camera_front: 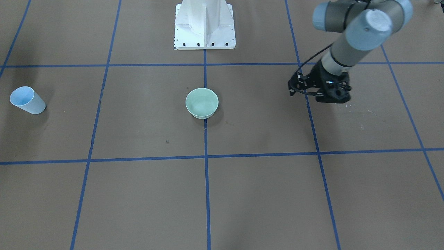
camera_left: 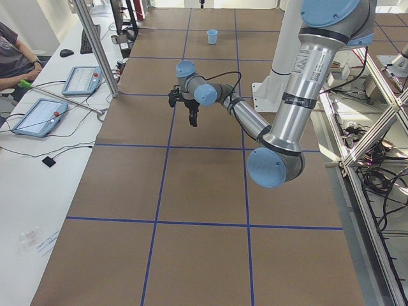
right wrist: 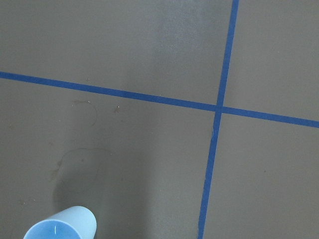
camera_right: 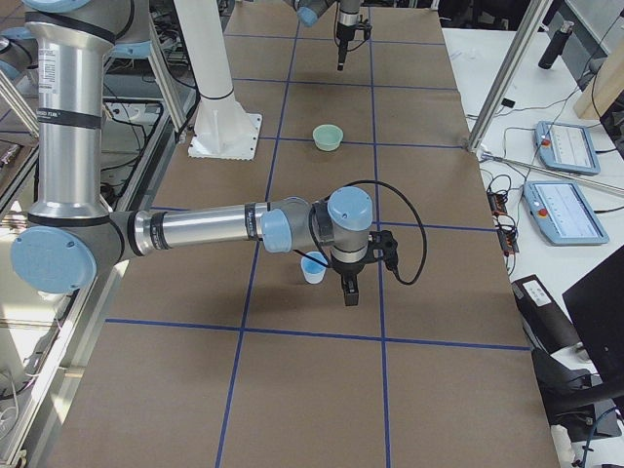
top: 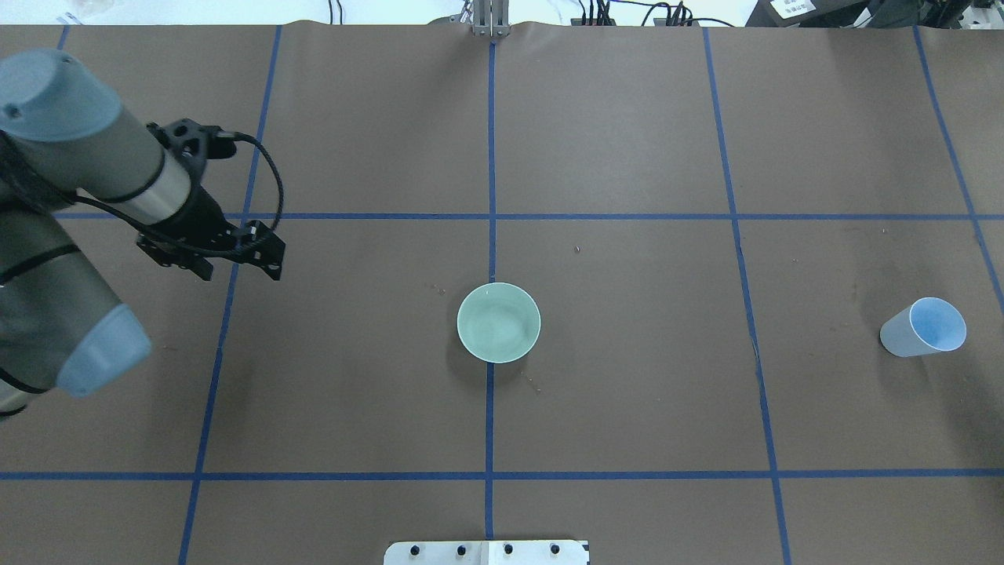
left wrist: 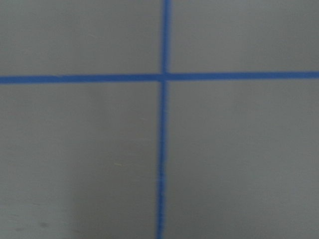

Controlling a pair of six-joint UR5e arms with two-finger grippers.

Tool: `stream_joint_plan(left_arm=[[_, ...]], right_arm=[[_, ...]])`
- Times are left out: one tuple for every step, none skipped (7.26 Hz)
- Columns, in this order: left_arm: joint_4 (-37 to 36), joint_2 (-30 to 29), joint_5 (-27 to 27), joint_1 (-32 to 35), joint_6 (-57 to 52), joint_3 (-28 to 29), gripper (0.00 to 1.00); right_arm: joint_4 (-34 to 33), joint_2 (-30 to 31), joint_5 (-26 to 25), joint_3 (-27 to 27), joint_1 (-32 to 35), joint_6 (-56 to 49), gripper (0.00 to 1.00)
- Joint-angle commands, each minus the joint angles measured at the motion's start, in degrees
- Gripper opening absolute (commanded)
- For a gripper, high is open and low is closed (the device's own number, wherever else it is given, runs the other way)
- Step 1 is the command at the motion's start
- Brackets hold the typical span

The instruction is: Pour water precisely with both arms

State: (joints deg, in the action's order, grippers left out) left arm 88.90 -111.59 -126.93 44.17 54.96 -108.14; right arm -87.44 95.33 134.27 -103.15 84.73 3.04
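A pale blue cup (camera_front: 27, 100) stands upright at the table's end on my right, also in the overhead view (top: 923, 327) and the right wrist view (right wrist: 60, 226). A pale green bowl (camera_front: 202, 103) sits at the table's middle (top: 499, 322). I cannot make out water in either. My left gripper (top: 235, 263) points down over a tape crossing, far from both, fingers apart and empty (camera_left: 193, 120). My right gripper (camera_right: 349, 292) shows only in the right side view, close beside the cup (camera_right: 312, 269); it is open.
The white pedestal base (camera_front: 204, 24) stands at the robot's edge of the table. Blue tape lines (left wrist: 164, 77) grid the brown surface. A desk with tablets (camera_right: 561, 146) and an aluminium post (camera_right: 507, 78) flank the far side.
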Motion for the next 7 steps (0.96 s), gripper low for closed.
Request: stream_joint_plan(left_arm=[[0.0, -11.1, 2.0, -8.0, 11.0, 6.6, 1.0], [0.1, -14.9, 2.2, -10.2, 12.0, 10.3, 1.0], [0.1, -18.5, 3.5, -11.7, 12.5, 13.7, 1.0], [0.3, -19.4, 5.4, -13.5, 12.8, 15.3, 0.99], [0.5, -19.5, 5.7, -14.1, 12.8, 15.9, 0.95], [1.6, -19.6, 5.7, -14.7, 13.3, 17.1, 0.91], [5.2, -19.9, 5.7, -15.2, 16.3, 19.2, 0.88]], right_arm=[[0.0, 1.4, 0.1, -0.1, 0.0, 0.2, 0.99], [0.0, 1.7, 0.0, -0.1, 0.0, 0.3, 0.99], [0.0, 1.7, 0.1, -0.1, 0.0, 0.3, 0.99], [0.0, 1.7, 0.1, -0.1, 0.0, 0.4, 0.99], [0.0, 1.7, 0.4, -0.1, 0.0, 0.5, 0.99], [0.0, 1.7, 0.5, -0.1, 0.0, 0.6, 0.99], [0.0, 1.8, 0.5, -0.2, 0.0, 0.6, 0.99]])
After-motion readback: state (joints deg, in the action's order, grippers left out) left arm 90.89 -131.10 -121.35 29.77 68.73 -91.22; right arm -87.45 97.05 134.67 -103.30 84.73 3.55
